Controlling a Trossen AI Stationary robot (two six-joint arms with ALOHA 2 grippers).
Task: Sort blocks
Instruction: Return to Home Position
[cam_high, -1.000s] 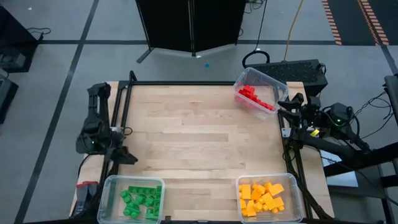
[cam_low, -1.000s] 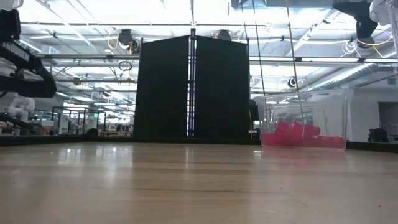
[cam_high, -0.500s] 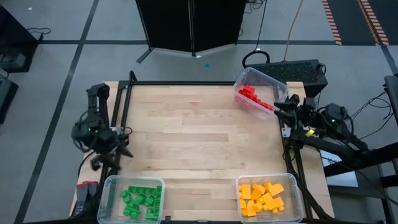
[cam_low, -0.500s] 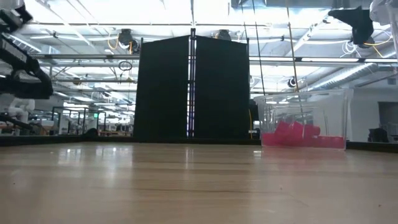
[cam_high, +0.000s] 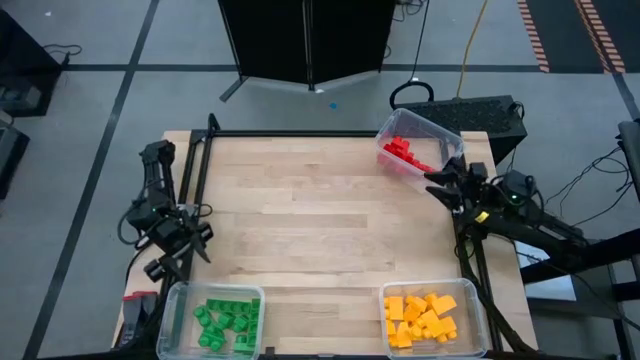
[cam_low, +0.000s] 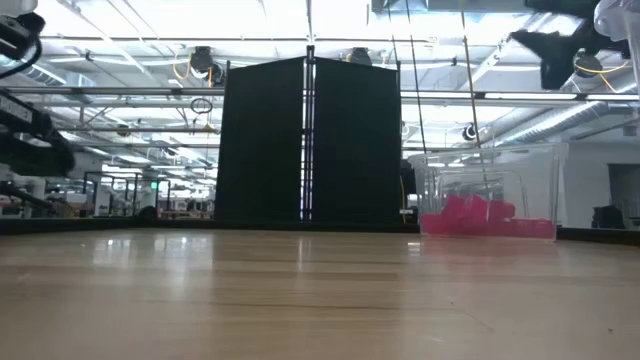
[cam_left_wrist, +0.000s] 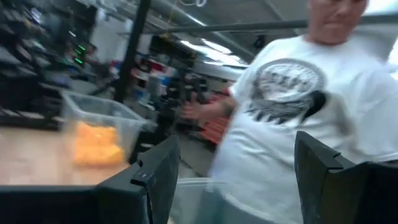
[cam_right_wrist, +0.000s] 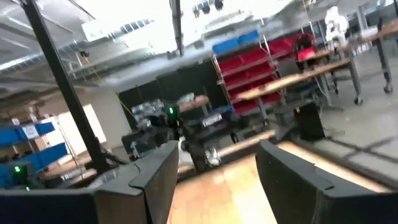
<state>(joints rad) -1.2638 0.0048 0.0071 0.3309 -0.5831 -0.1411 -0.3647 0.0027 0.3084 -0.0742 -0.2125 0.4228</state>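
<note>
The wooden table (cam_high: 320, 230) lies between the two arms, bare across its middle; a person (cam_left_wrist: 292, 112) in a white T-shirt stands in the room beyond the left gripper's fingers, and the round dark print on the shirt is too blurred to read; no other writing can be made out.

Three clear bins sit at the table's corners. The bin of green blocks (cam_high: 225, 322) lies just beside the left gripper (cam_high: 192, 243), a little past its fingertips at the corner on that arm's side. The bin of red blocks (cam_high: 408, 155) lies near the right gripper (cam_high: 438, 186), just past its tips at the far corner on that arm's side. The bin of yellow-orange blocks (cam_high: 420, 318) sits well apart from the right gripper, at the other corner on that side, and across the table from the left gripper, whose wrist camera looks toward it.

The left gripper hangs over the table's edge with its two fingers partly open and nothing between them; the right gripper is raised above the table's edge, fingers likewise parted and empty; no block touches either gripper.
</note>
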